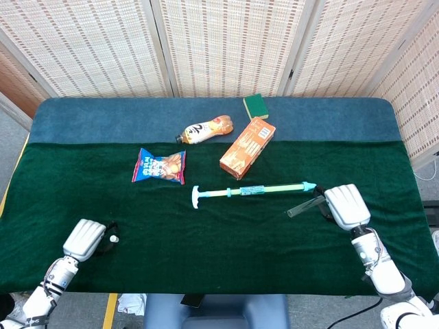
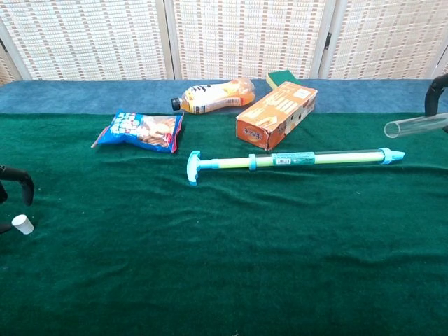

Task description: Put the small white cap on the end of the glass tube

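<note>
We note the right robot hand near the right edge of the counter, gripping the glass tube. The tube is lifted clear of the green cloth and tilted, its open end pointing toward the middle of the counter; in the chest view that open end shows at the right border, just above the tip of the long pump.

The small white cap sits on the cloth near the front left corner. We see the left robot hand just beside it, dark fingers curved on either side of the cap in the chest view. We cannot tell whether those fingers touch the cap; the cap rests on the cloth. The left hand holds nothing that we can see, fingers apart around the cap.

Cap and tube are well apart, at opposite sides of the counter.

Other items: a long green and teal hand pump lies across the middle, T-handle to the left. Behind it, an orange carton, a bottle on its side, a blue snack bag, and a green sponge on the blue strip at the back.
</note>
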Robot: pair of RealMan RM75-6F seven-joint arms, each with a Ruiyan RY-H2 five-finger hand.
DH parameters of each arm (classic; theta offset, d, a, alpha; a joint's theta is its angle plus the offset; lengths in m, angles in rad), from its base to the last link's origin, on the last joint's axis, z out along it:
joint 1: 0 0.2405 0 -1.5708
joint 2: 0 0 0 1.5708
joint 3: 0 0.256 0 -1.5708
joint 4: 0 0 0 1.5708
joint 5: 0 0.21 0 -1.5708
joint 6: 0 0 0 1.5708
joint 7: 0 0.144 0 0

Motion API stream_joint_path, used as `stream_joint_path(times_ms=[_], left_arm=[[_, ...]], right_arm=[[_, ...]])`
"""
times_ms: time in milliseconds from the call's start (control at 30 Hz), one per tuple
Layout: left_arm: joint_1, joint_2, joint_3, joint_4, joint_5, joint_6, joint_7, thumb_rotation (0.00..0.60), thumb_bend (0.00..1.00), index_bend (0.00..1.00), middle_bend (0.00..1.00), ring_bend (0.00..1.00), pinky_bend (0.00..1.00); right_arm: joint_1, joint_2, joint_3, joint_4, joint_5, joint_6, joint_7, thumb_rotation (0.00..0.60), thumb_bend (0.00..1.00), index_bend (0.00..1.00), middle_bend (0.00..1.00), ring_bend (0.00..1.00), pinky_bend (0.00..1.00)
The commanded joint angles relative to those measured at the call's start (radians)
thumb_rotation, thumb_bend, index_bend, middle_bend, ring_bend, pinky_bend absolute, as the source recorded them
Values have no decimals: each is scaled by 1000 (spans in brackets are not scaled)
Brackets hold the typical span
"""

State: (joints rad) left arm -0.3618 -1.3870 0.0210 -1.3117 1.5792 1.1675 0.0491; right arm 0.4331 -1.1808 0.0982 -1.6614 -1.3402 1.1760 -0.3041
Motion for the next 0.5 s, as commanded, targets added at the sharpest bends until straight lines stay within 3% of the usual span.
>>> stream_joint_path(times_ms=[33, 500], left_arm=[[-5, -6, -2, 6, -9, -7, -3, 600, 369, 481, 941, 813, 781], [-16, -8, 12, -7, -33, -37, 10, 600, 382, 481, 941, 812, 781]], right_arm=[[-2, 0, 1, 1, 0, 1, 3, 600, 632, 930, 1000, 1000, 1000], [-3, -3, 2, 16, 8, -11, 19, 600, 634, 931, 1000, 1000, 1000]])
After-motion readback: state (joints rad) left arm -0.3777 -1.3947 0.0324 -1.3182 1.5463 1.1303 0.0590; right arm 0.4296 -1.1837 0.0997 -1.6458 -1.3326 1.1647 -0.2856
